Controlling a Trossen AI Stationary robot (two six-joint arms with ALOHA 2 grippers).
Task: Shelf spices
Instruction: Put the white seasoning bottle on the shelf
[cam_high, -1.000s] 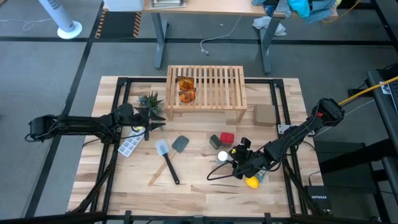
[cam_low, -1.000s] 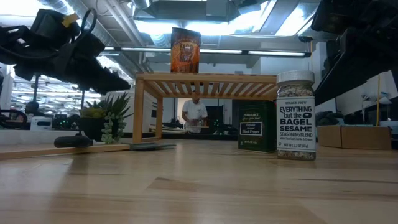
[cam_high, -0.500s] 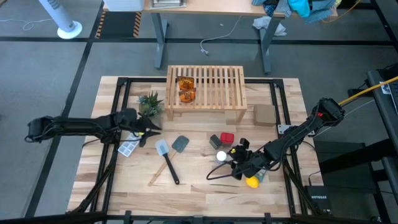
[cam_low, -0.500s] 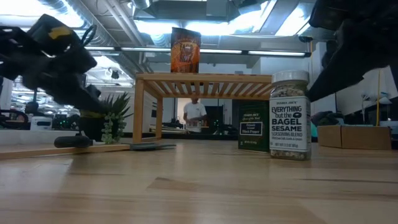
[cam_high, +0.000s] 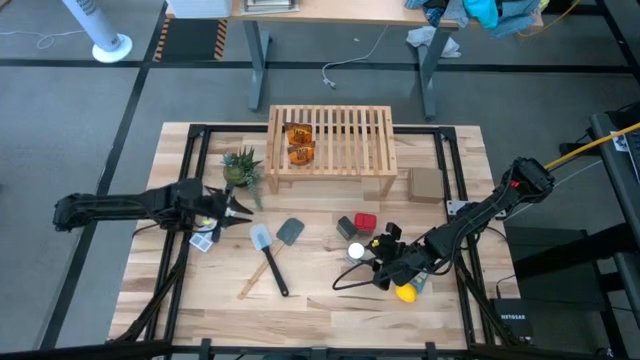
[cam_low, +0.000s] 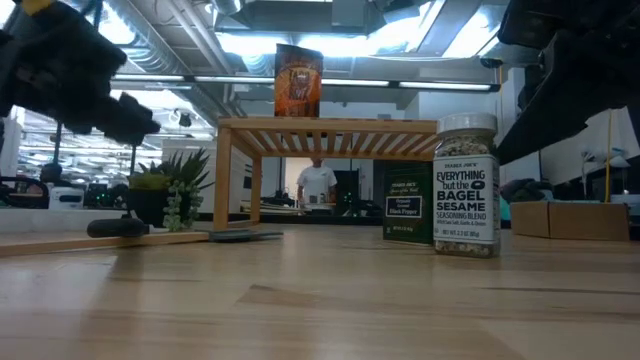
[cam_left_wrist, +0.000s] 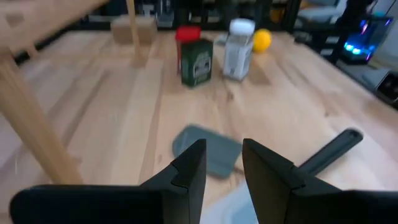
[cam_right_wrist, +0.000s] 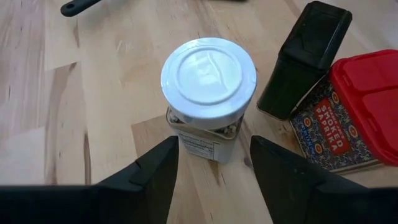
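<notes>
The shelf (cam_high: 332, 140) stands at the far middle, with two amber packets (cam_high: 299, 143) upright on its slatted top at the left end. The white-capped bottle (cam_right_wrist: 209, 73) stands upright on the table, next to the black box (cam_right_wrist: 305, 56) and the red box (cam_right_wrist: 354, 112). My right gripper (cam_right_wrist: 214, 142) is open and comes from above, one finger on either side of the bottle's body. My left gripper (cam_high: 243, 208) hovers open and empty, by a narrow gap, near the plant (cam_high: 241, 165). In the left wrist view (cam_left_wrist: 224, 162) it points toward the boxes. My right gripper has its fingers (cam_right_wrist: 158, 171) on either side of the bottle's upper body. I cannot tell whether either finger touches it. The bottle stands upright on the table.
Two spatulas (cam_high: 270, 255) lie at the table's middle left. A grey-blue packet (cam_high: 205, 238) lies under my right arm. The lemon (cam_high: 405, 293) lies beside my right arm. A brown box (cam_high: 426, 184) sits right of the shelf. A person stands in the room behind (cam_low: 317, 185).
My left gripper has drawn back from beside the plant toward the table's near edge and a little left. The bottle has slid a little toward the table's left between my right gripper's fingers, staying upright.
</notes>
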